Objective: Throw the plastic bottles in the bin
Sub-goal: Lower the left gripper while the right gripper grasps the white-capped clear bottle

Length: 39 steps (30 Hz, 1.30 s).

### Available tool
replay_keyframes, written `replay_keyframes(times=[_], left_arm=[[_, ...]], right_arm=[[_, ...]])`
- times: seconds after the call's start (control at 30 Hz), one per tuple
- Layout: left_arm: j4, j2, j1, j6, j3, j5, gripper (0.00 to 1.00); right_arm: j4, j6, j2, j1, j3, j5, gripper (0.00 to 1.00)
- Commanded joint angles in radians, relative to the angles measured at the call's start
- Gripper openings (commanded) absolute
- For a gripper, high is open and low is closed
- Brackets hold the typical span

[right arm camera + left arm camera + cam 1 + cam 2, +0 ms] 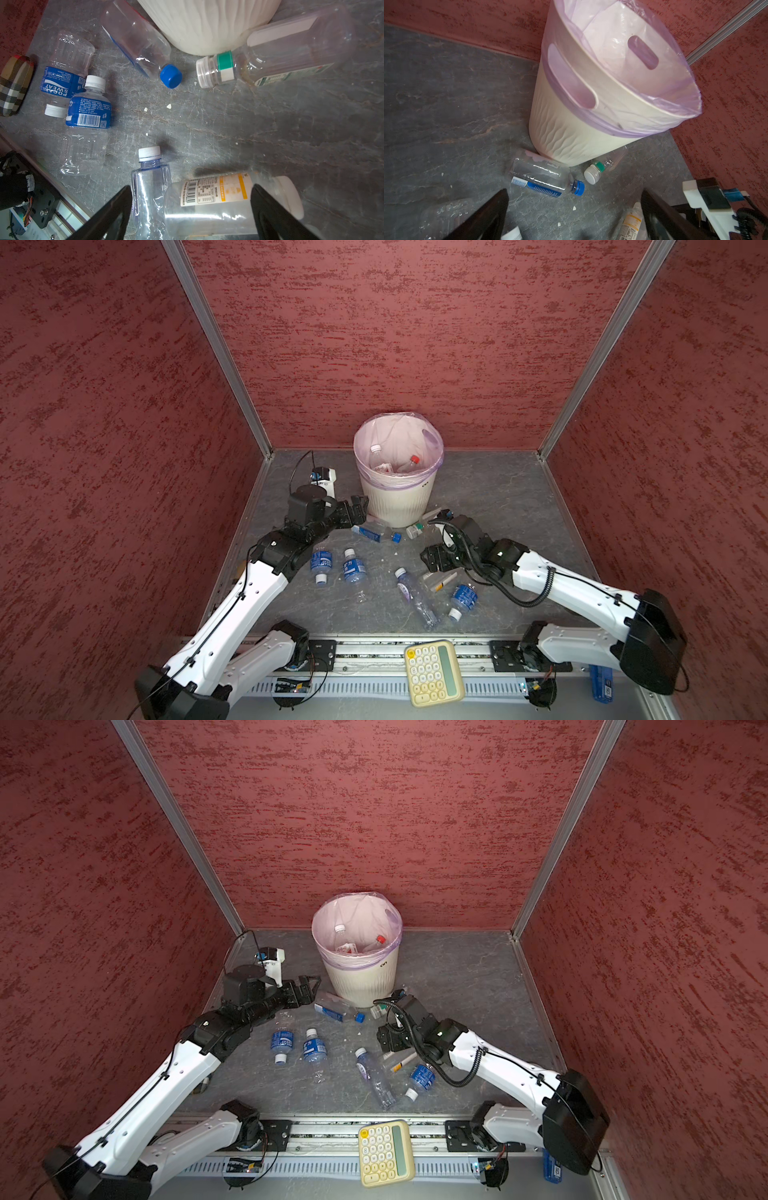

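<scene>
Bin [397,493]: cream, ribbed, upright, clear of the back wall at mid-floor, with a lilac liner [399,435] folded over the rim. Two bottles lie inside, a white-capped bottle [376,449] and a red-capped bottle [413,459].

Left gripper [356,508]: raised, just beside the bin's left flank. Jaws spread fully, nothing between them.

Right gripper [430,564]: right of centre, close to the floor. Jaws wide apart over the yellow-label bottle [218,191], which lies crosswise under the fingers. No grip on it.

Cream calculator [432,672]: on the front rail.

Loose bottles, all lying down on the grey floor [519,506]:
- long clear bottle [415,601], white cap, just beside the yellow-label one
- blue-capped bottle [374,531], against the bin's foot
- green-banded bottle [415,529], white cap, also at the bin's foot
- two Pocari Sweat bottles [321,564] [354,568], side by side near the left arm
- third blue-label bottle [463,599], front right

White crumbs [169,106]: scattered mid-floor.
</scene>
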Motion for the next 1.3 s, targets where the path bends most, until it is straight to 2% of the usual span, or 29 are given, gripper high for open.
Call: replay_keyframes(times=[0.0, 0.23, 0.4, 0.63, 1.27], left_arm=[[-0.013, -0.025, -0.008, -0.028, -0.028, 0.007, 0.99], [-0.052, -0.04, -0.023, -0.057, -0.083, -0.005, 1.0], [-0.084, -0.039, -0.025, -0.076, -0.118, -0.003, 0.99], [-0.087, -0.016, -0.035, -0.134, -0.171, 0.035, 1.0], [-0.085, -0.038, -0.021, -0.149, -0.248, 0.014, 0.99]], right_arm=[[-0.035, 0.041, 0.002, 0.014, 0.035, 0.043, 0.9], [-0.022, 0.029, 0.053, 0.104, 0.041, -0.002, 0.89], [-0.056, 0.002, 0.12, 0.164, 0.09, 0.028, 0.88], [-0.087, -0.038, 0.207, 0.197, 0.139, 0.018, 0.86], [-0.118, -0.092, 0.423, 0.268, 0.26, 0.016, 0.81]])
